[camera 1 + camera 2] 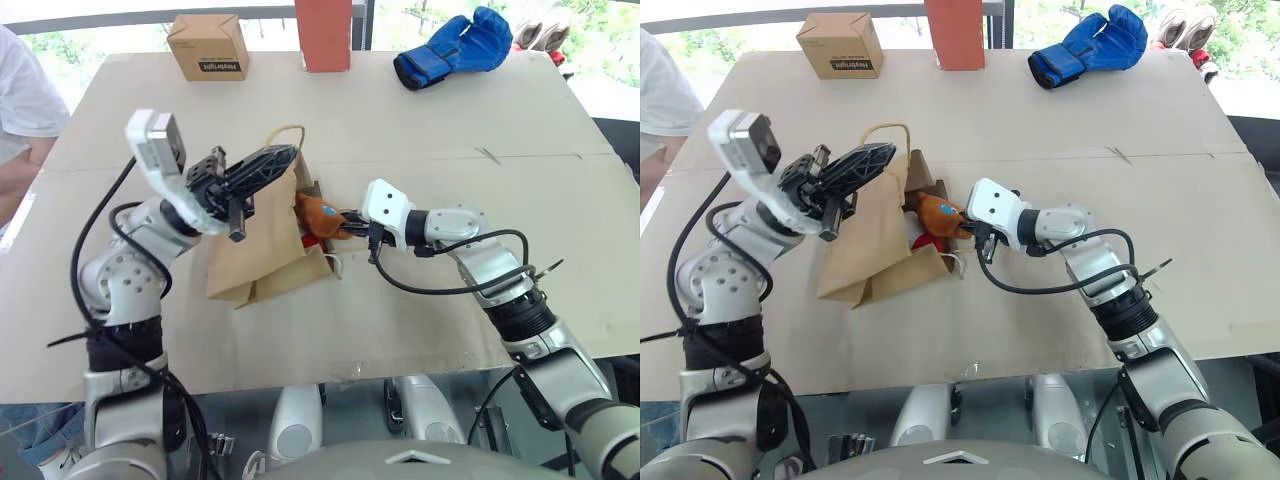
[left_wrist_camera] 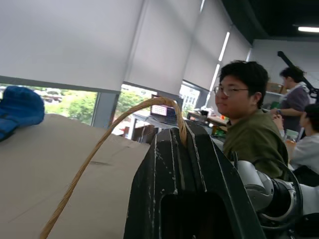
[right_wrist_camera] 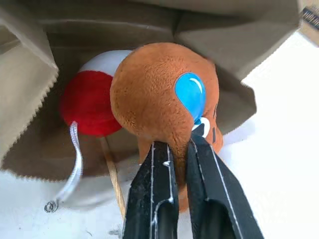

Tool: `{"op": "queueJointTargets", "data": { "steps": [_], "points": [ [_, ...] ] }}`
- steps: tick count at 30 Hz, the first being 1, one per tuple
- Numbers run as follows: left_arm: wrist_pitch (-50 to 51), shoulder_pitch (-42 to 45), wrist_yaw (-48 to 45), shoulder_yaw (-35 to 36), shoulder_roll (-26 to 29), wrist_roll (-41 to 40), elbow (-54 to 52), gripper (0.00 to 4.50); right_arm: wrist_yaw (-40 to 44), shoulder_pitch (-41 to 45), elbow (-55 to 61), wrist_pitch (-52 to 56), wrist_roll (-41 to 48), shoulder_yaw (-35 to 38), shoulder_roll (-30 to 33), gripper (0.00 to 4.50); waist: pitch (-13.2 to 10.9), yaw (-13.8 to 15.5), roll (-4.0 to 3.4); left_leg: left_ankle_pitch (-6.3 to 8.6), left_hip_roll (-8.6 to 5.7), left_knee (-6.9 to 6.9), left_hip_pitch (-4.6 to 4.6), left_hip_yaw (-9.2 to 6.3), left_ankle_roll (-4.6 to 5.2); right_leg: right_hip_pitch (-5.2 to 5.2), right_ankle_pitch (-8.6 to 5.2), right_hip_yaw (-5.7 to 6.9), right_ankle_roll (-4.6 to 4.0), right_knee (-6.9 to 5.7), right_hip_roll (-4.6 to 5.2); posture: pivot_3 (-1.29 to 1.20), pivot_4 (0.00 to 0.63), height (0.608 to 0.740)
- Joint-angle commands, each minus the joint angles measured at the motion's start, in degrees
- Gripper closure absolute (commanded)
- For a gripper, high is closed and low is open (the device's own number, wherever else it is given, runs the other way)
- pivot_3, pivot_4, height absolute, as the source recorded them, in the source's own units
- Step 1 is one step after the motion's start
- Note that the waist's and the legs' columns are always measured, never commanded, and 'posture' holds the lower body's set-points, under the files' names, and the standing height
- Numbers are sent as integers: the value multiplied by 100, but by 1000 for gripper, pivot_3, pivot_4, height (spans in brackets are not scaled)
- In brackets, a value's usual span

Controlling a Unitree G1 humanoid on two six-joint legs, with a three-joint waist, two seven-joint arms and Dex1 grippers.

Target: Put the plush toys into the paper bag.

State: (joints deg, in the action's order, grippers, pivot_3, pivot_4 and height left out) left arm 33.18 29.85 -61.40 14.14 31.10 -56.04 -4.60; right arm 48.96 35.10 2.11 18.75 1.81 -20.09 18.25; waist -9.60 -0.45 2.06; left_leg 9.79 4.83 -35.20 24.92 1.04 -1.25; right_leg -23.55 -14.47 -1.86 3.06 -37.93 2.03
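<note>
The brown paper bag (image 1: pixel 262 255) lies on its side on the table, its mouth turned toward my right arm. My left gripper (image 1: pixel 285 158) is shut on the bag's tan cord handle (image 2: pixel 99 149) and holds the upper edge of the mouth up. At the mouth, my right gripper (image 3: pixel 179 144) is shut on the lower edge of the brown bear head plush (image 3: pixel 154 94) with its blue spot. The white cone plush with the red tip (image 3: pixel 89 99) lies just behind the bear, inside the bag's mouth.
A small printed cardboard box (image 1: pixel 208 47), an upright orange-red box (image 1: pixel 323 33) and a blue padded glove (image 1: pixel 453 47) stand along the far edge of the table (image 1: pixel 450 330). A person in white (image 1: pixel 20 110) stands at the far left; other people (image 2: pixel 246 114) sit beyond the table.
</note>
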Motion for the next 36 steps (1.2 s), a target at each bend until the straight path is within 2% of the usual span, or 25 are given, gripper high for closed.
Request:
{"op": "queueJointTargets", "data": {
  "steps": [1,6,9,12,16,24,30,33,36],
  "points": [
    [-138,513,-302,-175,-173,73,299,4500,-164,-164,690,214,162,503,271,4459,0,-12,0,0,0,-1,0,1,0,0,0,-1,0,2,0,0,150,740],
    [-177,1111,-366,-297,-629,82,600,4500,-420,-475,1539,801,299,1020,654,4459,0,-35,0,0,-1,1,1,0,0,-1,1,-4,2,2,-2,0,150,740],
    [-1,1105,-172,-48,-542,-44,505,4500,-469,-623,2110,1165,390,1343,978,4459,-1,-59,-1,1,0,4,0,-1,1,-2,1,-6,2,0,-5,0,150,740],
    [-19,737,-171,68,-289,117,382,4500,-475,-680,2433,1392,502,1396,1172,4459,0,-116,-2,1,0,9,-7,0,2,-2,0,-13,3,0,-8,0,150,740],
    [-303,-289,-319,199,175,563,34,4500,-382,-624,2599,1429,565,1083,1212,4459,0,-184,-3,1,1,15,-14,5,2,-2,-1,-21,1,0,-8,0,150,740],
    [-52,-1229,334,702,302,93,-986,4500,64,-119,2428,1144,770,608,1163,4459,-3,-107,3,1,1,5,-8,11,1,-1,-12,-29,-17,3,-4,0,150,740],
    [12,-1285,841,794,160,-272,-1389,4500,903,623,1659,-509,-246,-459,1689,4459,-3,-49,2,1,1,2,-10,17,1,-2,-12,-34,-18,3,-4,0,150,740],
    [13,-1220,966,727,78,-364,-1449,4500,1067,1064,884,-1572,-832,-1023,1528,4459,-3,-54,3,1,1,3,-12,17,1,-3,-12,-34,-18,2,-6,0,150,740],
    [-5,-1127,996,598,42,-340,-1448,4500,1032,1408,207,-2466,-1121,-1281,1168,4459,-3,-58,3,0,1,3,-12,17,1,-3,-7,-36,-9,1,-10,0,150,740]
  ]
}}
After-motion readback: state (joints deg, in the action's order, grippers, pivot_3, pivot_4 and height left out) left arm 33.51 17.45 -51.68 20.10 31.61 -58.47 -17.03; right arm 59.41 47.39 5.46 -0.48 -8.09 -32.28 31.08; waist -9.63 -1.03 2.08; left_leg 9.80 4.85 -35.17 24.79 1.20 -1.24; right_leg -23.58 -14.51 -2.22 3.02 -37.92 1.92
